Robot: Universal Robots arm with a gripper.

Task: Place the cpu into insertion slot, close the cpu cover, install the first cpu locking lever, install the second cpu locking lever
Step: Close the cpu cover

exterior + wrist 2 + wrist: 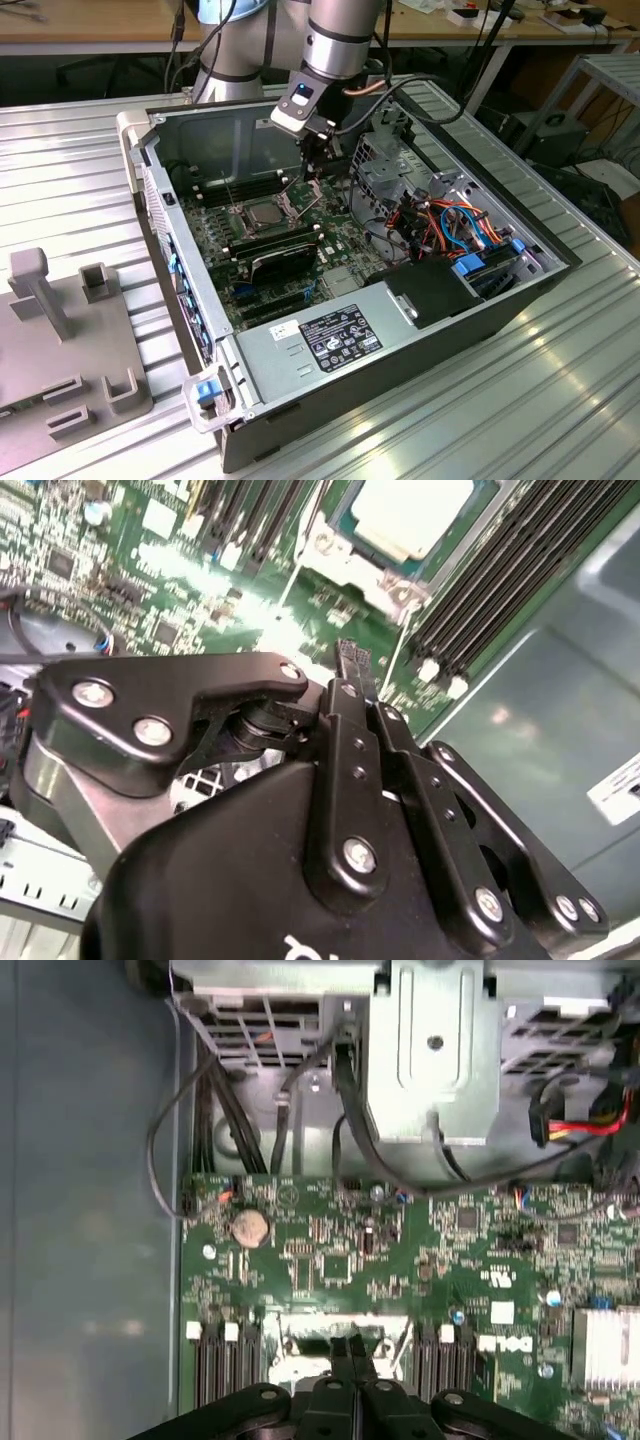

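The gripper [314, 183] hangs inside the open computer case [520, 290], at about 2 o'clock from the cpu [262, 212] in the exterior view and close to it. In both wrist views its black fingers [340, 1355] are pressed together to a narrow tip, with nothing seen between them.

The cpu lies silver face up in the insertion slot [243, 222] on the green motherboard [335, 235]. In the second wrist view the fingertips [348, 655] point toward the board just short of the socket. In the first wrist view the silver frame of the cpu cover [295, 1345] sits just beyond the fingertips. Whether it lies flat cannot be told, nor whether the tip touches it.

Black memory sticks [270, 238] run at the cpu's 5 o'clock side in the exterior view. A labelled power supply [335, 340] sits at 5 o'clock further on, and coloured cables [460, 222] lie at 3 o'clock. A coin battery [250, 1227] shows on the board in the first wrist view. The case stands on a ribbed metal table [450, 420], with a grey fixture [60, 340] at its 8 o'clock.
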